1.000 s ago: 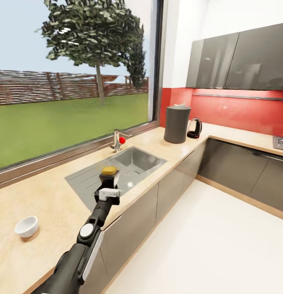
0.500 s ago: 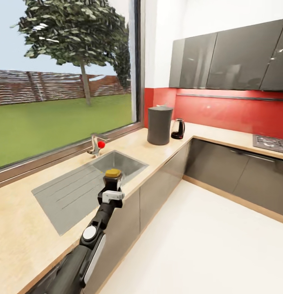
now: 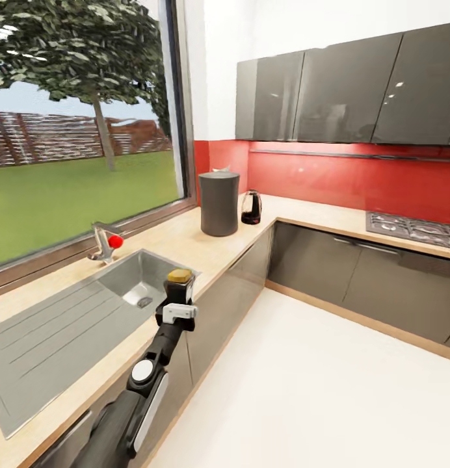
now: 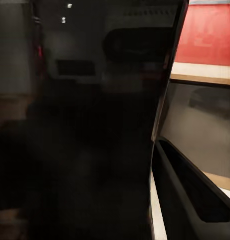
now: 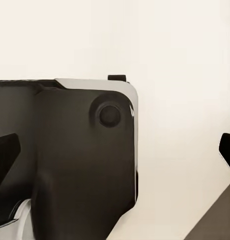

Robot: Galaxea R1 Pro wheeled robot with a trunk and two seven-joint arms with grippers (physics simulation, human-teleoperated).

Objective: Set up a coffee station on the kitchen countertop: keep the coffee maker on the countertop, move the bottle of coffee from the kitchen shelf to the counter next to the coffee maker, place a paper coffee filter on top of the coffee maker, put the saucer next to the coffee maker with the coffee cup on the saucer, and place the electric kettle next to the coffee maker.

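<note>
Kitchen countertop [image 3: 186, 237] runs from lower left to corner at centre, sink [image 3: 69, 325] sunk in it. White floor [image 3: 316, 383] open at lower right. Coffee maker [image 3: 219, 203] stands centre, electric kettle [image 3: 251, 208] just beside. Left arm stretched forward over counter edge, left gripper [image 3: 178, 296] clenched on bottle of coffee [image 3: 179, 281], upright. Right gripper [image 5: 115, 155]: fingers spread apart.
</note>
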